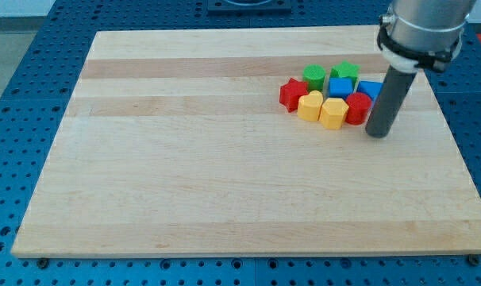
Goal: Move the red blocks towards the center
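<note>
We've got the pale wooden worktop (pixel 225 183) filling most of the view, sitting on a blue perforated base (pixel 18 119). Our arm's grey cylindrical housing (pixel 423 28) comes in at the view's top right, w/ the dark straight rod (pixel 387 99) dropping from it. No end effector on this rig, so nothing to spread or pinch; just our tip (pixel 378 133), down on the worktop just right of the cluster, touching or nearly touching the red block on that side.

All blocks bunched together in the view's upper right, well off centre. Back row: green round block (pixel 313 77), green star-ish block (pixel 345 71). Middle: blue cube (pixel 340 86), blue block (pixel 370 89) partly hidden by the rod. Front row, l to r: red star-shaped block (pixel 292 94), yellow rounded block (pixel 309 106), yellow hexagonal block (pixel 333 113), red block (pixel 357 108), shape unclear.
</note>
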You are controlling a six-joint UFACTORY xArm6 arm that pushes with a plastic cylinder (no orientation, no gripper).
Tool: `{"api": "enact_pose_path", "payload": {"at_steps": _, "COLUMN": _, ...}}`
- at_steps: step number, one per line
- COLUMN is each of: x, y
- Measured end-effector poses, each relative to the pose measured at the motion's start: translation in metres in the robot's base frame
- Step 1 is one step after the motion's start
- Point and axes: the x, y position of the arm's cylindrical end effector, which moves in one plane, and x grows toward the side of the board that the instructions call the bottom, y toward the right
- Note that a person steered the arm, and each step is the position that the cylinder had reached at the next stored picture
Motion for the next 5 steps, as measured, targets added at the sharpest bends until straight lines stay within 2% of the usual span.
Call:
{"api": "enact_pose_path", "payload": {"at_steps": 1, "x": -0.023, "y": -0.007}}
{"api": "enact_pose_path", "payload": {"at_steps": 2, "x": -0.023, "y": -0.038}}
{"api": "enact_pose_path", "payload": {"at_steps": 4, "x": -0.034, "y": -0.043}}
{"api": "enact_pose_path", "payload": {"at_steps": 5, "x": -0.055, "y": -0.089}}
